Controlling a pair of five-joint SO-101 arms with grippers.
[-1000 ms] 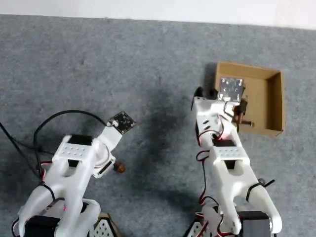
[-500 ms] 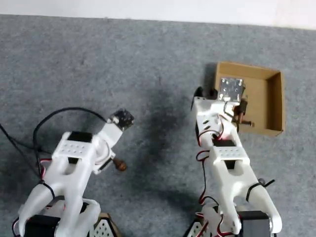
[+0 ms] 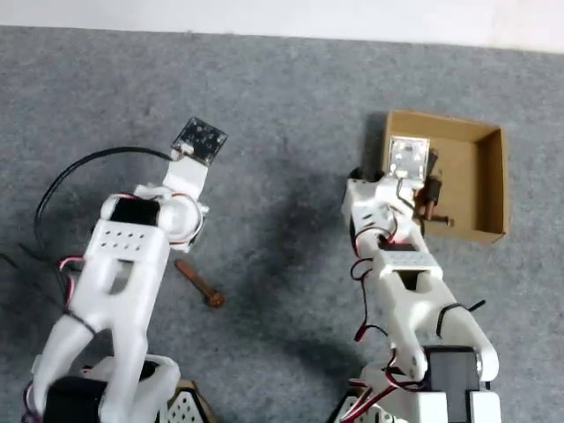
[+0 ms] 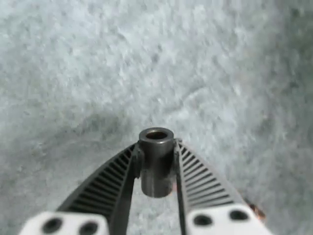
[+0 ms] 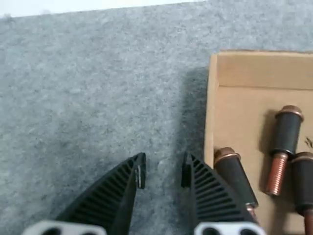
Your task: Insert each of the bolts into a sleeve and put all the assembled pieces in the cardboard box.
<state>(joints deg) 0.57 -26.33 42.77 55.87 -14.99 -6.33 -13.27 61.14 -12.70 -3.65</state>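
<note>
Pinching dark hollow sleeve (image 4: 156,171): left gripper (image 4: 157,150) | spread beside cardboard box (image 5: 213,98): right gripper (image 5: 163,169)

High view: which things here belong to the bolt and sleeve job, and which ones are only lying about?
Job:
- sleeve, held in the left fingers
- loose bolt on the mat
- box
- assembled pieces in the box
- right fingers, open, beside the box

Lying about:
- grey mat
- black cable
</note>
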